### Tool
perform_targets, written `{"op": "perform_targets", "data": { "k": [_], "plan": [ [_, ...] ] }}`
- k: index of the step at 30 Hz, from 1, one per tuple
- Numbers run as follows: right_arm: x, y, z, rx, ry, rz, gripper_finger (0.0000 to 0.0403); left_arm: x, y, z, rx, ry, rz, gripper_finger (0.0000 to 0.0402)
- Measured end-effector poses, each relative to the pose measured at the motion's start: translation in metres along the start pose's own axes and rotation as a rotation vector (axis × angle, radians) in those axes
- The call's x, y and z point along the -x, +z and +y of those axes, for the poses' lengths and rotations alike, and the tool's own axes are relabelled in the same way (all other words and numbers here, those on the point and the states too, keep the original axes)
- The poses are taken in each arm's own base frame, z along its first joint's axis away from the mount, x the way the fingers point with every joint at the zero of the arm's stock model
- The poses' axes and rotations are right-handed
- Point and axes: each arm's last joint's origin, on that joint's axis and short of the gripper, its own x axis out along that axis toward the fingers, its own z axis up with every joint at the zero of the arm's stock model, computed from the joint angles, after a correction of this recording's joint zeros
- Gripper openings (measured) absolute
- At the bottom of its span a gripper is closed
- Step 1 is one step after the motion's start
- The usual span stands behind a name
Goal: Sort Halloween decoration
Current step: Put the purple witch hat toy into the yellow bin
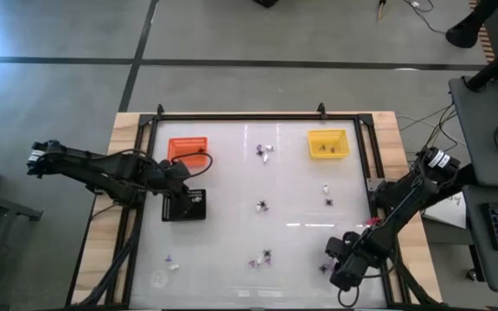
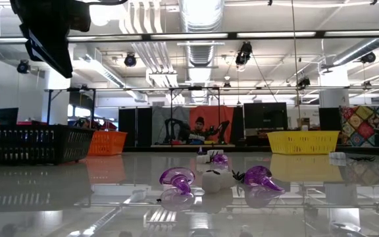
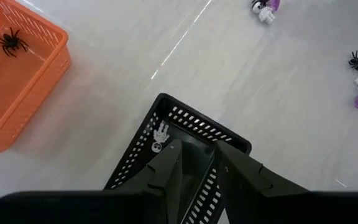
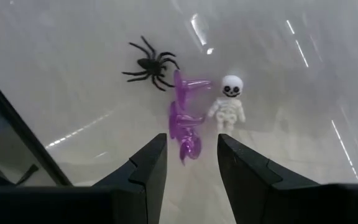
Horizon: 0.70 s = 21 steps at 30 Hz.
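- The table [image 1: 258, 250] has a glossy white top inside a dark frame, with bare wood at both side edges; it stands on a grey floor crossed by dark lines.
- In the low view the room behind is an open workshop with ceiling strip lights, monitors and a person [image 2: 199, 126] seated far back.
- The left gripper [image 1: 182, 197] hangs over the black tray [image 1: 186, 207] on the left part of the table; its fingers [image 3: 166, 163] stand a little apart with nothing between them.
- Inside the black tray lies a small white skeleton [image 3: 160, 135], close to one wall.
- The orange tray [image 1: 188, 149], just behind the black one, holds one black spider [image 3: 9, 41].
- The Halloween decoration [image 1: 263, 206] is scattered in small clusters over the middle and near part of the white top: purple, white and black pieces.
- The yellow tray [image 1: 328, 143] sits at the far right of the top with a few small dark pieces in it, too small to tell apart.
- The right gripper [image 1: 333, 256] is low at the near right corner, jaws parted and empty.
- Just ahead of its fingers [image 4: 148, 163] lie a purple trinket [image 4: 185, 118], a black spider [image 4: 150, 64] touching it, and a white skeleton figure [image 4: 229, 101] beside it.
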Motion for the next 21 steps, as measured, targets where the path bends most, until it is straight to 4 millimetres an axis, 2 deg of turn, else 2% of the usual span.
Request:
{"op": "perform_targets", "data": {
  "k": [6, 15, 21],
  "plan": [
    [-0.006, -0.001, 0.001, -0.009, 0.018, 0.002, 0.0132, 0.000, 0.000, 0.000, 0.000, 0.000, 0.000, 0.0078],
    [-0.028, -0.006, 0.003, -0.018, -0.024, 0.043, 0.0132, 0.000, 0.000, 0.000, 0.000, 0.001, 0.002, 0.0078],
    [-0.028, -0.006, 0.003, -0.027, -0.029, 0.045, 0.0120, -0.001, 0.000, 0.000, -0.001, 0.004, 0.005, 0.0078]
  ]
}}
